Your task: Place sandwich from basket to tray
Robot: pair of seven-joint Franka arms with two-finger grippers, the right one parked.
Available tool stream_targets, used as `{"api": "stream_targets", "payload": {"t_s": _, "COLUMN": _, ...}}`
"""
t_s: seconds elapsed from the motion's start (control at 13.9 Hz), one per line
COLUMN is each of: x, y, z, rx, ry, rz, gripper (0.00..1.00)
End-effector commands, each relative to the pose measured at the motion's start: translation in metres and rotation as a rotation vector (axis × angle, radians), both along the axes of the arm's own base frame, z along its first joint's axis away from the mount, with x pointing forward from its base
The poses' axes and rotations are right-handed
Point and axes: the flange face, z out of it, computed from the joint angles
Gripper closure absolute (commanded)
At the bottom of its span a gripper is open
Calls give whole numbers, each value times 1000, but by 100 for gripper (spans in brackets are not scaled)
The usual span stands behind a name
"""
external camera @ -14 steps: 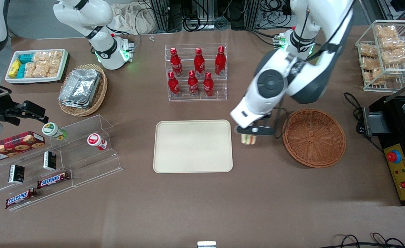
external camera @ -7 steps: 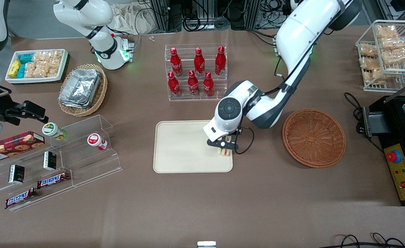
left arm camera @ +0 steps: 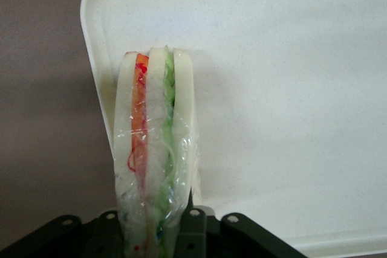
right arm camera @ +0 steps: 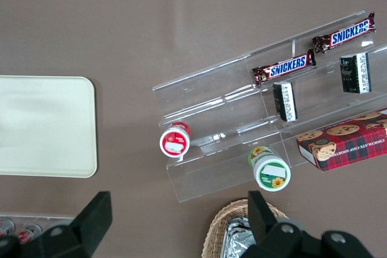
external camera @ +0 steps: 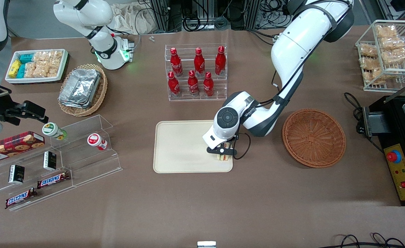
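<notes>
Left arm's gripper (external camera: 223, 154) sits low over the tray (external camera: 181, 148), at the tray corner nearest the front camera on the working arm's end. Fingers opening around the sandwich (external camera: 223, 157); the wedge is still between them.

Wrist view: sandwich (left arm camera: 154, 155) on edge, 3 white bread layers with an orange-red filling band and a green one between, clear wrap crinkled around it. Gripper (left arm camera: 151, 234) is opening at its near end. The tray (left arm camera: 290, 89) lies beneath, its rounded corner and low rim just beside the wedge. Cannot tell whether the sandwich touches the tray floor or hangs just above it.

Basket (external camera: 314, 137), round reddish-brown wicker, sits beside the tray toward the working arm's end of the table, well apart from the gripper. Nothing visible inside it.

Clear rack with 6 red bottles (external camera: 196, 72) stands farther from the front camera than the tray. Toward the parked arm's end: tan oval wicker basket with foil containers (external camera: 82, 89), white bin of snack packets (external camera: 36, 65), clear stepped shelf (external camera: 61, 162) with 2 Snickers bars and small jars.
</notes>
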Motion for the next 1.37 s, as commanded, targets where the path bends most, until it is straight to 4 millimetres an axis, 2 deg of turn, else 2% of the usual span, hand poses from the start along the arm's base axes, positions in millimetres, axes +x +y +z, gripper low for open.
{"api": "stream_targets", "payload": {"t_s": 0.0, "x": 6, "y": -4, "z": 9, "rx": 5, "ry": -33, "rz": 28, "gripper": 0}}
{"api": "stream_targets", "payload": {"t_s": 0.07, "x": 10, "y": 0, "z": 19, "rx": 6, "ry": -45, "rz": 29, "gripper": 0}}
{"api": "stream_targets", "payload": {"t_s": 0.14, "x": 14, "y": 0, "z": 45, "rx": -3, "ry": -77, "rz": 32, "gripper": 0}}
{"api": "stream_targets", "payload": {"t_s": 0.22, "x": 13, "y": 1, "z": 62, "rx": 8, "ry": -81, "rz": 34, "gripper": 0}}
{"api": "stream_targets", "payload": {"t_s": 0.29, "x": 12, "y": 6, "z": 91, "rx": 22, "ry": -89, "rz": 41, "gripper": 0}}
{"api": "stream_targets", "payload": {"t_s": 0.36, "x": 20, "y": 22, "z": 122, "rx": 14, "ry": -99, "rz": 67, "gripper": 0}}
{"api": "stream_targets", "payload": {"t_s": 0.43, "x": 36, "y": 55, "z": 153, "rx": -1, "ry": -100, "rz": 128, "gripper": 0}}
{"api": "stream_targets", "payload": {"t_s": 0.58, "x": 29, "y": 79, "z": 211, "rx": -2, "ry": -77, "rz": 172, "gripper": 0}}
{"api": "stream_targets", "payload": {"t_s": 0.65, "x": 29, "y": 98, "z": 233, "rx": 17, "ry": -79, "rz": 195, "gripper": 0}}
{"api": "stream_targets", "payload": {"t_s": 0.79, "x": 31, "y": 132, "z": 265, "rx": 35, "ry": -86, "rz": 173, "gripper": 0}}
{"api": "stream_targets", "payload": {"t_s": 1.08, "x": 38, "y": 215, "z": 305, "rx": 19, "ry": -28, "rz": 87, "gripper": 0}}
{"api": "stream_targets", "payload": {"t_s": 1.3, "x": 30, "y": 270, "z": 334, "rx": 30, "ry": 13, "rz": 55, "gripper": 0}}
